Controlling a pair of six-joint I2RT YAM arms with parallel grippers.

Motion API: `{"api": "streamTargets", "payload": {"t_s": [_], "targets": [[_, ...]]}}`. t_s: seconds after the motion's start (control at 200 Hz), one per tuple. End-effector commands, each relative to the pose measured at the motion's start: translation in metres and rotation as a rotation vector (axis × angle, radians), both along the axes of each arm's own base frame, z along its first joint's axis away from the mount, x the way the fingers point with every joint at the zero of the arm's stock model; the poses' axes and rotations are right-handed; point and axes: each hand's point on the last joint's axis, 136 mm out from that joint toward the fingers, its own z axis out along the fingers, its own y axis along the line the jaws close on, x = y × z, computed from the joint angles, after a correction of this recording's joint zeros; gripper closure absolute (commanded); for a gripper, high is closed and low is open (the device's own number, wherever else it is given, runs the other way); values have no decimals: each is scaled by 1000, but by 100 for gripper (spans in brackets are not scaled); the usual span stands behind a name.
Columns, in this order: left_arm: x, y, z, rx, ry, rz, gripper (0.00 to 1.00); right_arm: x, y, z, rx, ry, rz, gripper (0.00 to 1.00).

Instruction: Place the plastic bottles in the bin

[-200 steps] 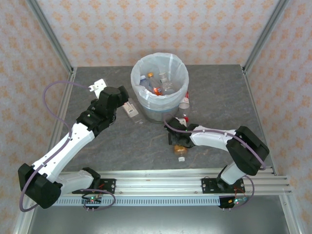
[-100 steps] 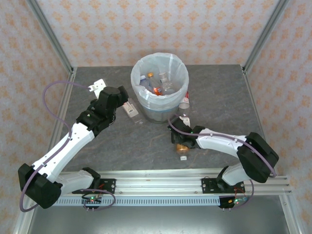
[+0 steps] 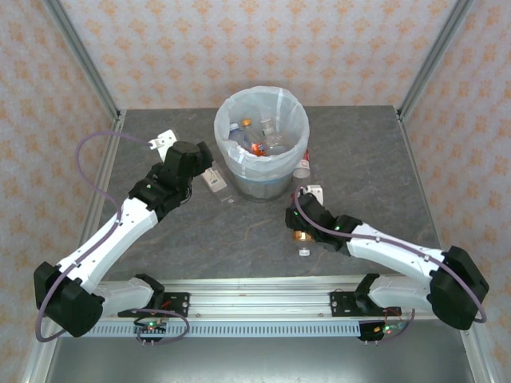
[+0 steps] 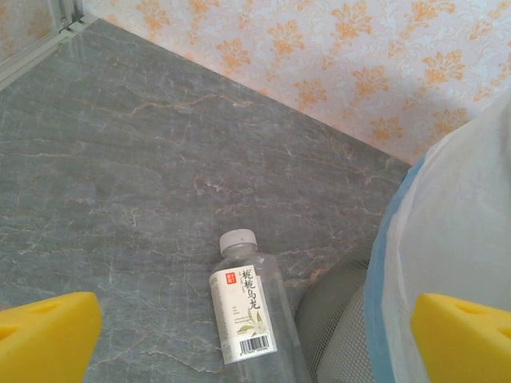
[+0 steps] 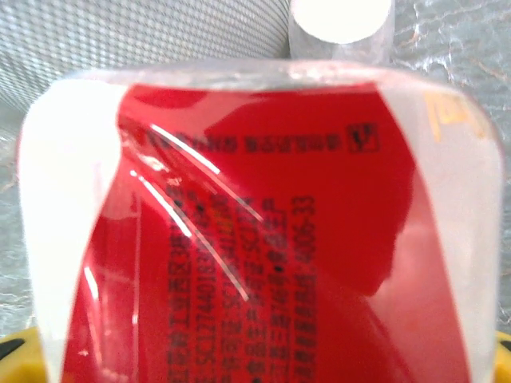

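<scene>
The bin [image 3: 261, 171], a grey bucket lined with a white bag, stands at the table's middle back with several plastic bottles [image 3: 255, 142] inside. A clear bottle with a white label [image 4: 243, 311] lies by the bin's left side. My left gripper [image 4: 255, 339] hangs open above it, one yellow pad [image 4: 48, 335] on each side. A red-labelled bottle [image 5: 263, 239] sits between the pads of my right gripper [image 5: 255, 351], which is shut on it just in front of the bin [image 5: 144, 32]. The held bottle's amber neck end shows under that gripper [image 3: 297, 217].
Another clear bottle [image 3: 302, 166] lies against the bin's right side. Metal frame posts [image 3: 80, 56] and patterned walls close in the table on three sides. The rail [image 3: 255, 303] with both arm bases runs along the near edge.
My right arm has stretched out, its elbow swinging right, and its jaws have narrowed on the red-labelled bottle. The left arm has edged slightly toward the bin.
</scene>
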Motion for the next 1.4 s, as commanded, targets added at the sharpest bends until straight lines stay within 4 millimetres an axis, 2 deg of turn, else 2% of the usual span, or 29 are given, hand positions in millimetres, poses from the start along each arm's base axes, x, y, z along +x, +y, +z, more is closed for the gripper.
{"api": "streamTargets", "payload": {"t_s": [0.0, 0.175, 0.28, 0.53, 0.726, 0.876, 1.051, 1.396], "targets": [[2, 3, 7, -25, -14, 20, 0, 4, 0, 12, 17, -69, 8, 58], [1, 3, 6, -45, -17, 23, 0, 5, -6, 22, 27, -114, -17, 58], [2, 4, 3, -57, -17, 35, 0, 10, -11, 40, 57, -173, -57, 58], [3, 0, -13, -104, 3, 44, 0, 27, -12, 114, 209, -388, -130, 58], [1, 4, -11, -90, 9, 50, 0, 33, -16, 164, 155, -505, -109, 58], [-2, 9, -11, -83, 5, 63, 0, 41, -16, 213, 186, -603, -133, 57], [-2, 8, -14, -92, 11, 58, 0, 57, 7, 256, 326, -679, -92, 57], [-9, 14, -17, -76, 25, 62, 0, 90, 40, 316, 489, -727, 47, 57]]}}
